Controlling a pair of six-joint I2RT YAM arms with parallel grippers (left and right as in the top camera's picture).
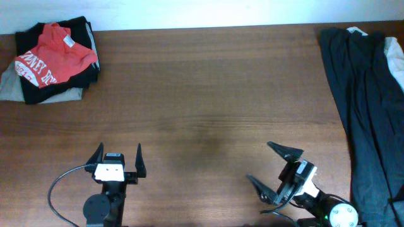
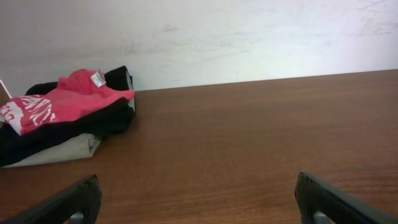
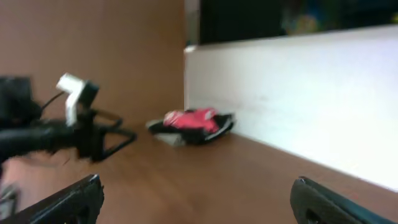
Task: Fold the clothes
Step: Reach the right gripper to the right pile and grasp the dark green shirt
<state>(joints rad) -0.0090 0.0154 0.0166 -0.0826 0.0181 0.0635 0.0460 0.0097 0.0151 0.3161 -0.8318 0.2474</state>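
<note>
A stack of folded clothes point(image 1: 53, 60) with a red printed shirt on top lies at the far left corner; it also shows in the left wrist view point(image 2: 62, 115) and, small, in the right wrist view point(image 3: 193, 124). A dark unfolded garment point(image 1: 363, 107) is spread along the right edge of the table, with a white piece point(image 1: 394, 57) beside it. My left gripper point(image 1: 118, 161) is open and empty near the front edge, left of centre. My right gripper point(image 1: 270, 165) is open and empty at the front right, turned toward the left arm.
The brown wooden table point(image 1: 208, 94) runs between the stack and the dark garment. A white wall point(image 2: 217, 37) borders the far edge. The left arm point(image 3: 68, 127) shows blurred in the right wrist view.
</note>
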